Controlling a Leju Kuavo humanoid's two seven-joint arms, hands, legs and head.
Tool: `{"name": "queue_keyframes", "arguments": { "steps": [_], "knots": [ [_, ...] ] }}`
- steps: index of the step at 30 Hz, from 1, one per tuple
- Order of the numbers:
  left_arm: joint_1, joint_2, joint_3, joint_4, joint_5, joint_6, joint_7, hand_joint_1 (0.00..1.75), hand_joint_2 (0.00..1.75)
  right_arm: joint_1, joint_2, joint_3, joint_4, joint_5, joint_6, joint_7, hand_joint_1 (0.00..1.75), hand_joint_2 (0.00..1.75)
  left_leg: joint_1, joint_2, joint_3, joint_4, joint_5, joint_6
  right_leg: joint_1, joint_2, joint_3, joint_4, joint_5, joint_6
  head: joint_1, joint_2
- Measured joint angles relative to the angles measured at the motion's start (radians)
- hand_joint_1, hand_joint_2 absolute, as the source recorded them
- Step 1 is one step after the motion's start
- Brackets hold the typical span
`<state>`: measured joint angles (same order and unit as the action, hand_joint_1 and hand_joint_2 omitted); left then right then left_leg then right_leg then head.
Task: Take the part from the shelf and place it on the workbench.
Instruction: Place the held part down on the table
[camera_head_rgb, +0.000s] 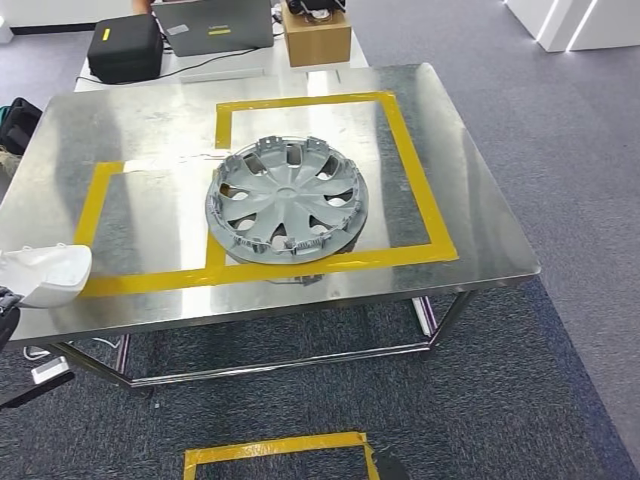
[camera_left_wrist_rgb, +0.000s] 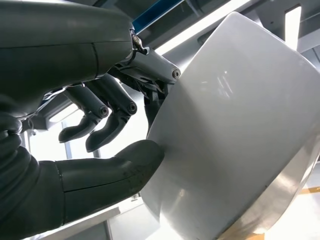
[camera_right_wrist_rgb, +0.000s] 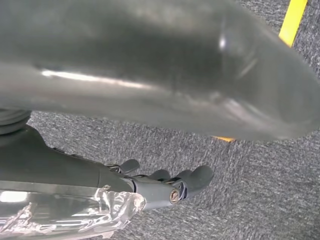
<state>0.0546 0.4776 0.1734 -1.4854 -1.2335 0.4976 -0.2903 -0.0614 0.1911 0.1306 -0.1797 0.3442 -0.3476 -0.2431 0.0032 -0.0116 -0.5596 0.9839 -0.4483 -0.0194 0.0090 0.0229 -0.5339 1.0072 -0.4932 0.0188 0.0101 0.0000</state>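
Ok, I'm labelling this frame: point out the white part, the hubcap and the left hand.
white part (camera_left_wrist_rgb: 241, 135), left wrist view, on its broad smooth face.
hubcap (camera_head_rgb: 287, 200), head view, on its hub.
left hand (camera_left_wrist_rgb: 113, 165), left wrist view, on the thumb pressed against the part.

Setting: indoor robot test or demonstration space, part workshop, part office; grey carpet floor (camera_head_rgb: 573, 180) throughout; steel-topped workbench (camera_head_rgb: 483, 215) on a tubular metal frame, its surface marked off in zones with yellow tape (camera_head_rgb: 411, 160); a further taped yellow rectangle (camera_head_rgb: 275, 450) on the carpet in front; grey wheel cover (camera_head_rgb: 287, 200), an automotive part, lying on the bench inside the tape; behind the bench a white desk (camera_head_rgb: 226, 68) carrying a laptop (camera_head_rgb: 215, 25), a black case (camera_head_rgb: 124, 48), a cardboard box (camera_head_rgb: 315, 38) and trailing cables; white glossy fixtures (camera_head_rgb: 573, 20) at the far right corner.
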Motion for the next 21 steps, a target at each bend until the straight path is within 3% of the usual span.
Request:
{"name": "queue_keyframes", "arguments": {
  "steps": [10, 21],
  "knots": [
    [0.045, 0.0, 0.002, -0.001, -0.004, 0.032, -0.001, 1.75, 1.75, -0.008, 0.007, 0.004, 0.0, 0.021, 0.002, 0.018, 0.0, 0.0, 0.0, 0.0, 0.0, 0.0, 0.0, 0.0, 0.0, 0.0, 0.0, 0.0, 0.0, 0.0, 0.0, 0.0],
    [0.03, -0.01, -0.013, 0.003, -0.03, 0.03, -0.014, 1.75, 1.75, -0.011, 0.01, 0.007, -0.001, 0.022, -0.003, 0.025, 0.0, 0.0, 0.0, 0.0, 0.0, 0.0, 0.0, 0.0, 0.0, 0.0, 0.0, 0.0, 0.0, 0.0, 0.0, 0.0]
  ]
}}
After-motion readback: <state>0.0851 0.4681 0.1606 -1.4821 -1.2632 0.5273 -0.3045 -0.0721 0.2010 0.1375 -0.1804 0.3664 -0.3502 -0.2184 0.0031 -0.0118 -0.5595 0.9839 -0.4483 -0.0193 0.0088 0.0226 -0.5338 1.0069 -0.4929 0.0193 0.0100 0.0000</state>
